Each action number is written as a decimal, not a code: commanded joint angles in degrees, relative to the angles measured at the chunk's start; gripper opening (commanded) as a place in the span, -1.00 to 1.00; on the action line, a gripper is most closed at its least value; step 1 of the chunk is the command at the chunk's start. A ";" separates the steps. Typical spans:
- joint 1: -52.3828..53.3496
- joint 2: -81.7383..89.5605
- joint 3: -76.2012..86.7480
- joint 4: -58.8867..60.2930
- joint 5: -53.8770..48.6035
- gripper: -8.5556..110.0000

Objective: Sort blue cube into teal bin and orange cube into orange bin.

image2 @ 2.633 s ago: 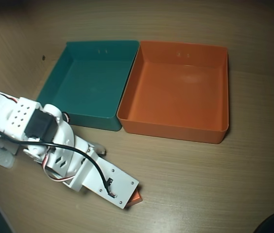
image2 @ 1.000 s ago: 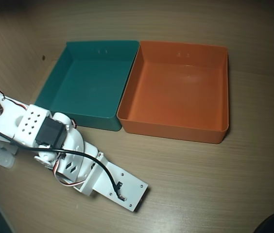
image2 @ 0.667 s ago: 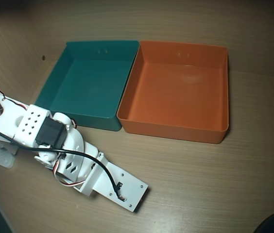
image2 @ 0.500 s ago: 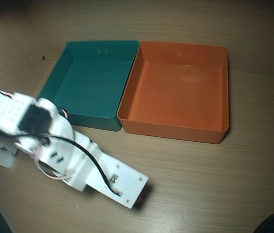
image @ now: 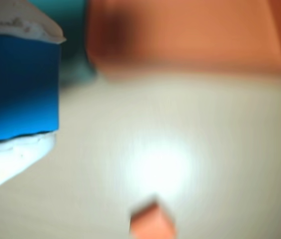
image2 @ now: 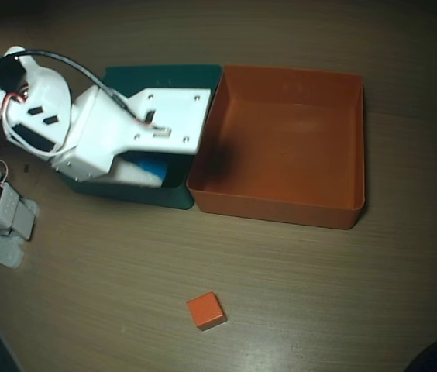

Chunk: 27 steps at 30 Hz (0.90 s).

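the gripper (image2: 150, 168) pinched the blue cube (image: 20, 87) over the teal bin (image2: 173, 198), near its front wall, while the orange cube (image2: 205, 311) lay on the table toward five o'clock.

blue cube (image: 21, 89): I see bright, plain blue, shading darker toward its top; in the overhead view only a sliver (image2: 155, 167) shows
gripper (image: 18, 87): I read white plastic fingers (image: 11, 154) above and below the cube
arm (image2: 118, 132): white shell, with a black cable and dark slots
teal bin (image2: 168, 194): dark teal, plain
orange bin (image2: 280, 205): plain orange; a blurred orange band in my wrist view
orange cube (image2: 205, 311): plain orange, 1 shade with the bin
table (image2: 342, 294): light wood grain, washed pale in my wrist view
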 commanded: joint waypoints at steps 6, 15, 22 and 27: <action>-16.96 3.43 -1.85 0.26 0.62 -0.96; -23.64 -8.17 -2.90 -0.70 0.62 -0.96; -23.91 -13.71 -2.90 -0.70 0.62 -0.95; -23.91 -14.85 -2.90 -0.70 0.62 -0.95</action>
